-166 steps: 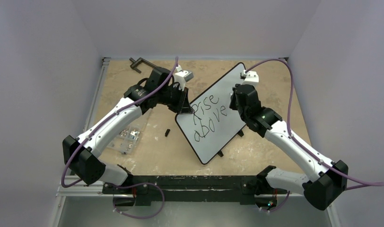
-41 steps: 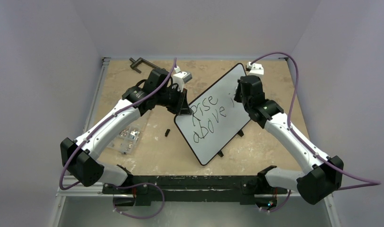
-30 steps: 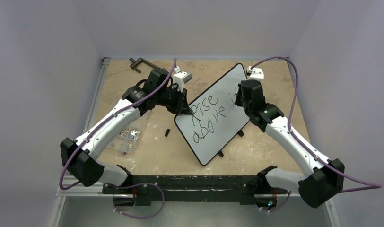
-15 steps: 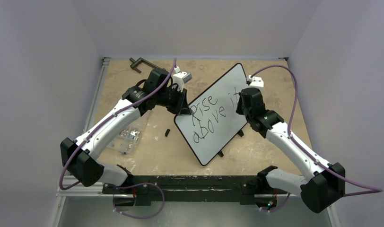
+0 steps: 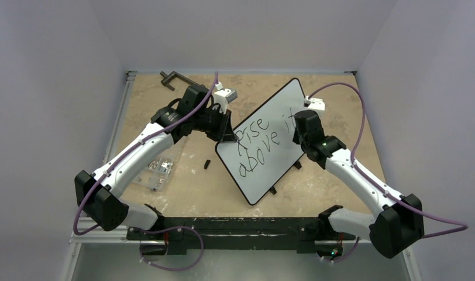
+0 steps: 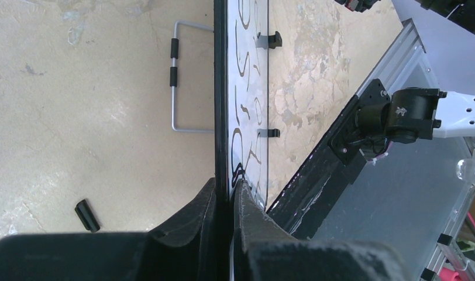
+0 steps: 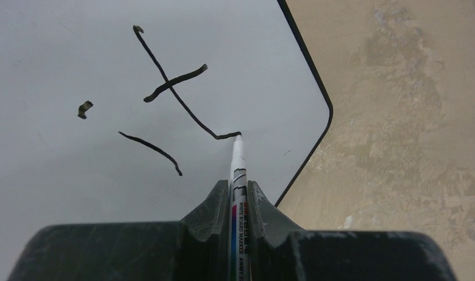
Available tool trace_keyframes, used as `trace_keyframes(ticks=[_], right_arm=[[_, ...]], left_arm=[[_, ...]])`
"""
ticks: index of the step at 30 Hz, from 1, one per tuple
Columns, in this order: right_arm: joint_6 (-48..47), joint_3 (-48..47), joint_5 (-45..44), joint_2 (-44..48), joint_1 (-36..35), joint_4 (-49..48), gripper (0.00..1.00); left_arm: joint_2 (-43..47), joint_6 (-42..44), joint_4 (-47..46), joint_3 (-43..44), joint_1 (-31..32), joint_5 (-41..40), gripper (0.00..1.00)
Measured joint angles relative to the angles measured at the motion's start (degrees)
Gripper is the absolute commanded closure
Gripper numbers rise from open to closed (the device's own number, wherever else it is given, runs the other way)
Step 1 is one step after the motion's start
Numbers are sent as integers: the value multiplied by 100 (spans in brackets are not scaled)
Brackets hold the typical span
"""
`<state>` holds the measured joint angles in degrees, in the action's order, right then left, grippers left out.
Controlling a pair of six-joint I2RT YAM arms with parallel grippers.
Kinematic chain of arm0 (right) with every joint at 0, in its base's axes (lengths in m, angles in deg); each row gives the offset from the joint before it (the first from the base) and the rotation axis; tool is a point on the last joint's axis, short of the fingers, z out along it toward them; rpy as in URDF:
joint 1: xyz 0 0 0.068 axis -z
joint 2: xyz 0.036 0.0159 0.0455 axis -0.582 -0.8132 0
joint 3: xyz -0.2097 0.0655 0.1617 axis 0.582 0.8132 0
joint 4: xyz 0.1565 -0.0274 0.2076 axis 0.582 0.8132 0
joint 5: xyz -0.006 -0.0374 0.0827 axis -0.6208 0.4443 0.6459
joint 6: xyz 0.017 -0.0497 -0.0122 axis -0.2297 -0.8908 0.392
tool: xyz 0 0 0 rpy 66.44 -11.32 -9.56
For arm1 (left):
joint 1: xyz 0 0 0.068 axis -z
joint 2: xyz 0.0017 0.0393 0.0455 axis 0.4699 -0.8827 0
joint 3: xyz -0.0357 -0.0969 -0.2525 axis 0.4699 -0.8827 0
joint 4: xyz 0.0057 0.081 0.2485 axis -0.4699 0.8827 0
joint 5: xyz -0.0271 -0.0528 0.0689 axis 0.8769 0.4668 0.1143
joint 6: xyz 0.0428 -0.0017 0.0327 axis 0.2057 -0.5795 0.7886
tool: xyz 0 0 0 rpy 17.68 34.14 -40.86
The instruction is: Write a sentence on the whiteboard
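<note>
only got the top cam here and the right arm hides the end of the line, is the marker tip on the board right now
observer: yes, the right wrist view shows the marker tip touching the whiteboard at the tail of the "t", right gripper shut on the marker
operator: is left actually holding the board or just beside it
observer: holding, the left wrist view shows the left gripper pinching its black rim from both sides

Right hand [image 7: 238, 202] clamping marker [image 7: 238, 175], tip touching whiteboard [image 7: 59, 193], fresh strokes [image 7: 171, 88]
</note>
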<state>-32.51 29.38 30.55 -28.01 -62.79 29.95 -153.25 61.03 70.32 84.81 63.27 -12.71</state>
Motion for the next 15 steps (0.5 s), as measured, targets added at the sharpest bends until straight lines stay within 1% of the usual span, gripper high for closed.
trace_keyframes(ticks=[15], right_arm=[[-155,-581,-391,-540,63,-35,100]], left_arm=[[0,-2,0,0,0,0,100]])
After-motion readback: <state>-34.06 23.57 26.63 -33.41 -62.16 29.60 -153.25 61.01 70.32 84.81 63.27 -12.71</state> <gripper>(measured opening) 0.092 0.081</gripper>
